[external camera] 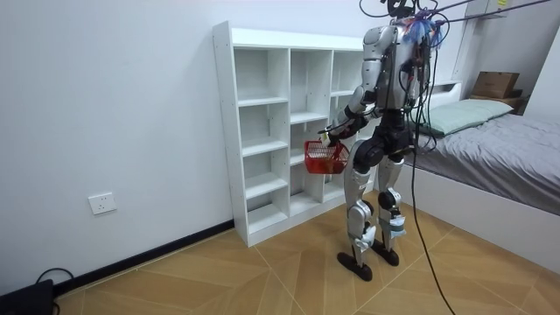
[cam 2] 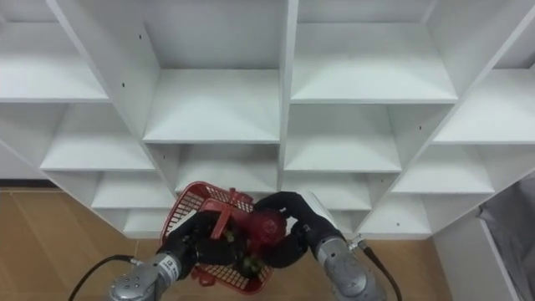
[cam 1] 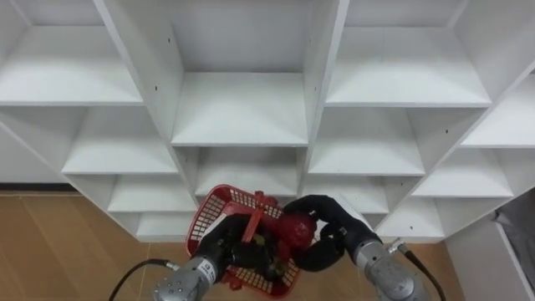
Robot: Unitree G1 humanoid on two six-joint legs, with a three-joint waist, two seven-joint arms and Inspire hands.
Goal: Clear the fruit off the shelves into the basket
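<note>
I stand in front of the white closet (external camera: 262, 131), whose cubbies (cam 1: 240, 109) are bare. My left hand (cam 1: 224, 247) is shut on the upright handle of a red plastic basket (cam 1: 224, 197), holding it at waist height before the lower shelves. My right hand (cam 1: 330, 227) is curled round a red fruit (cam 1: 297, 227) just over the basket's right rim. At least one darker fruit (cam 1: 272, 267) lies inside the basket, partly hidden by the hands. In the room view the basket (external camera: 325, 157) hangs between me and the closet.
The closet's dividers and shelf edges stand close ahead. A white panel (cam 1: 493, 259) rises at the lower right. Behind me in the room view are a bed (external camera: 499, 131) and a cardboard box (external camera: 495, 84). The floor is wood.
</note>
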